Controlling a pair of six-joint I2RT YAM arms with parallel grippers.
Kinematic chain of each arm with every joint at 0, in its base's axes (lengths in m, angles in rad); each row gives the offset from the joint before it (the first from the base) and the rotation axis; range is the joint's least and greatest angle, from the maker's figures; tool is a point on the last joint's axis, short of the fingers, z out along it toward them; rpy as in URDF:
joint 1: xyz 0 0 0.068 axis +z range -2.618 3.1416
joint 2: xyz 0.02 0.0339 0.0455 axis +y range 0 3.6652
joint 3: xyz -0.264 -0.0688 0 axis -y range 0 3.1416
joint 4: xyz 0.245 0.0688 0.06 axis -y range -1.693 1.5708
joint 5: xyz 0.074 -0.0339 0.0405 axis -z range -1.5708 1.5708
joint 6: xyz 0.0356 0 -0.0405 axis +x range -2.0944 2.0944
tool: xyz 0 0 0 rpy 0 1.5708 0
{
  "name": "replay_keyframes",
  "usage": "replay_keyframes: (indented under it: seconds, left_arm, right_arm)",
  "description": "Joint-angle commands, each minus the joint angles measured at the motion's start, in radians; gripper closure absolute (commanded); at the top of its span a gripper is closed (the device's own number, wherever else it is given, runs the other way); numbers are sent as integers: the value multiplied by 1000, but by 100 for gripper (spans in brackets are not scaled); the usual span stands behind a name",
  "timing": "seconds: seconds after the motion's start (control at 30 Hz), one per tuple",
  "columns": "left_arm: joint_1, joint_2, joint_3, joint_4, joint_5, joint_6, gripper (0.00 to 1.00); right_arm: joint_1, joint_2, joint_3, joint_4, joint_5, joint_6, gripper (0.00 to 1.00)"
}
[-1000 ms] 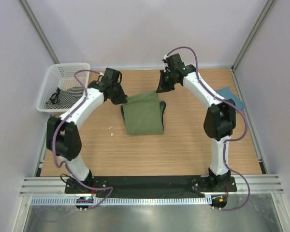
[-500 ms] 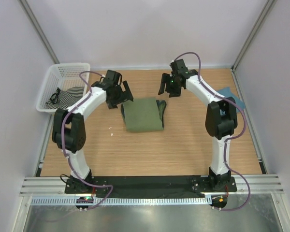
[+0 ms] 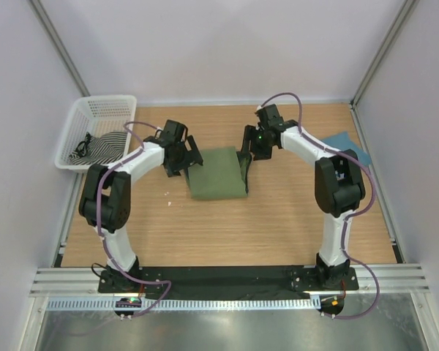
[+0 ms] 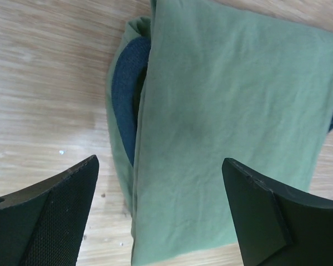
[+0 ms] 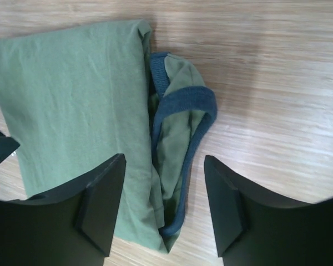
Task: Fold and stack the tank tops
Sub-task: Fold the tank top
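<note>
The olive-green tank top (image 3: pixel 217 173) lies folded into a rectangle mid-table. Its navy-trimmed strap (image 5: pixel 184 100) bunches out along the right edge. My left gripper (image 3: pixel 184 159) hovers open over the top's far left edge; in the left wrist view the green cloth (image 4: pixel 227 100) fills the space below my left gripper (image 4: pixel 160 162). My right gripper (image 3: pixel 246 153) stands open over the far right edge, and in the right wrist view my right gripper (image 5: pixel 164 160) straddles the trim with nothing held. The teal-blue tank top (image 3: pixel 349 145) lies at the table's right edge, partly behind the right arm.
A white mesh basket (image 3: pixel 85 117) sits at the far left corner with a striped black-and-white cloth (image 3: pixel 96 146) inside. Grey walls close in the table on three sides. Bare wood lies between the green top and the arm bases.
Both grippers were shut at the green top's far corners, then opened and let it go. They have since dropped closer over its left and right edges, and the top lies flatter.
</note>
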Motion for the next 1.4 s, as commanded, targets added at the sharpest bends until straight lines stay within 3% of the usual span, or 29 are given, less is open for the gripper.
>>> replay_keyframes:
  seconds: [0.0,0.03,0.13,0.43,0.6,0.8,0.97,1.13,1.2,1.3,1.37]
  left_arm:
    - [-5,26,5,101,6,-15,8]
    - [-5,34,3,110,5,-17,9]
    - [-5,63,2,153,8,-18,13]
    - [-5,132,-1,249,54,-37,24]
    - [-6,167,-7,300,90,-29,37]
    - [-6,159,-46,375,129,-34,47]
    - [-9,130,-75,394,132,-40,48]
    - [-6,74,-81,356,94,-20,41]
    - [-6,57,-77,331,72,-12,33]
    - [-3,26,-70,291,51,-2,20]
    - [-3,5,-76,282,35,6,16]
  right_arm:
    - [17,43,37,62,-25,-13,39]
    - [17,52,55,61,-21,-13,48]
    - [16,90,80,46,22,-16,61]
    - [14,178,109,70,47,17,69]
    - [13,221,91,124,-161,45,85]
    - [-19,195,-57,363,-488,198,92]
    - [-71,167,-143,616,-676,355,91]
    - [-110,104,-111,414,-582,223,70]
    - [-117,77,-115,377,-536,196,63]
    - [-121,22,-135,290,-455,143,59]
    - [-121,-11,-149,276,-430,122,57]
